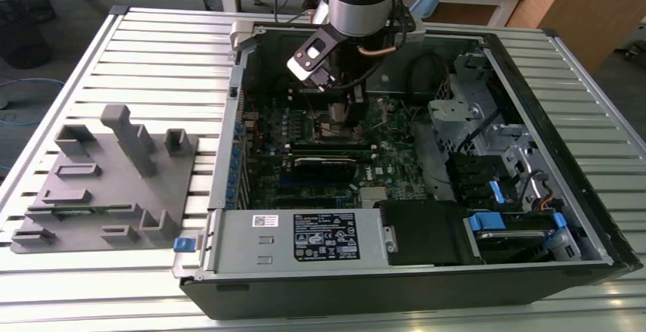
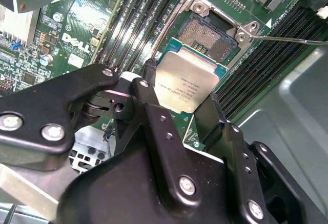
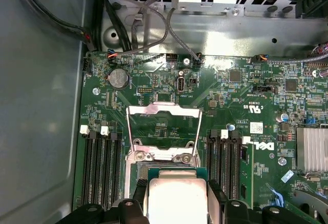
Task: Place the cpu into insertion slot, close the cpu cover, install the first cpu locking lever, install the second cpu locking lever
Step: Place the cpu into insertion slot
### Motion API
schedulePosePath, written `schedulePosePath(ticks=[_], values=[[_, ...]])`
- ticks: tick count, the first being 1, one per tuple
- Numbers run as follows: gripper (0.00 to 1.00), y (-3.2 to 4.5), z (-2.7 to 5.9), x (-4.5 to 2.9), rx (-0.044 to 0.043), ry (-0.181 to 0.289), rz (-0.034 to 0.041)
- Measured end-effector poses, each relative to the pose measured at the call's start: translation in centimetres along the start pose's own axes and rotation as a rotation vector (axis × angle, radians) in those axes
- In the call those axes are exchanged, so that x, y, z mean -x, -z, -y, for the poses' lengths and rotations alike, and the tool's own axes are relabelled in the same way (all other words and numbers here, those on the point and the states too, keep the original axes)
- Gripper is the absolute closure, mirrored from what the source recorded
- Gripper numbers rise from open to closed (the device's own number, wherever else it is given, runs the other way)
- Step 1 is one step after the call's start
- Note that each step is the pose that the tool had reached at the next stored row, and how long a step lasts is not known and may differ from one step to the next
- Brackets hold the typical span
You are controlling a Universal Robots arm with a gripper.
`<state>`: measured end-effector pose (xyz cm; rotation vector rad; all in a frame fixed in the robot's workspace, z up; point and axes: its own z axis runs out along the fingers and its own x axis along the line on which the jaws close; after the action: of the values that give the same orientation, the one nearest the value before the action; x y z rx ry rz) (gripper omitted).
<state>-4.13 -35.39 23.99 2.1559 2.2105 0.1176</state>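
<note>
Slatted tabletop (image 1: pixel 151 52) carries an open computer case (image 1: pixel 404 302), inside which the pincer (image 2: pixel 182 84) grips the cpu (image 2: pixel 189 75) by its edges just above the bare insertion slot (image 2: pixel 207 35), the cpu cover (image 3: pixel 164 110) standing open, so none of the four steps looks finished.
</note>
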Motion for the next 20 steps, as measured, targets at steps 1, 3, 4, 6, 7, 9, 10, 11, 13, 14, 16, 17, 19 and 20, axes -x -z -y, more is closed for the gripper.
schedulePosePath(ticks=[1,3,4,6,7,9,10,11,13,14,16,17,19,20], values=[[0.46,-0.01,0.0,-0.02,0.0001,0.0,-0.0001],[0.46,-0.02,0.02,-0.11,0.0001,0.0,-0.0001],[0.46,-0.02,0.03,-0.15,0.0,0.0,0.0],[0.46,-0.05,0.06,-0.27,0.0,0.0,0.0],[0.46,-0.07,0.08,-0.32,0.0,0.0,0.0],[0.46,-0.17,0.11,-0.42,0.0001,-0.001,-0.0001],[0.46,-0.24,0.13,-0.45,0.0001,-0.002,0.0001],[0.46,-0.33,0.15,-0.47,0.0,-0.003,0.0002],[0.46,-0.5,0.19,-0.5,0.0001,-0.008,0.0006],[0.46,-0.58,0.22,-0.52,0.0002,-0.01,0.0008],[0.46,-0.7,0.3,-0.6,0.0001,-0.014,0.0014],[0.46,-0.76,0.32,-0.65,0.0002,-0.015,0.0015],[0.46,-0.9,0.35,-0.77,0.0004,-0.017,0.0014],[0.46,-0.97,0.37,-0.83,0.0003,-0.018,0.0016]])
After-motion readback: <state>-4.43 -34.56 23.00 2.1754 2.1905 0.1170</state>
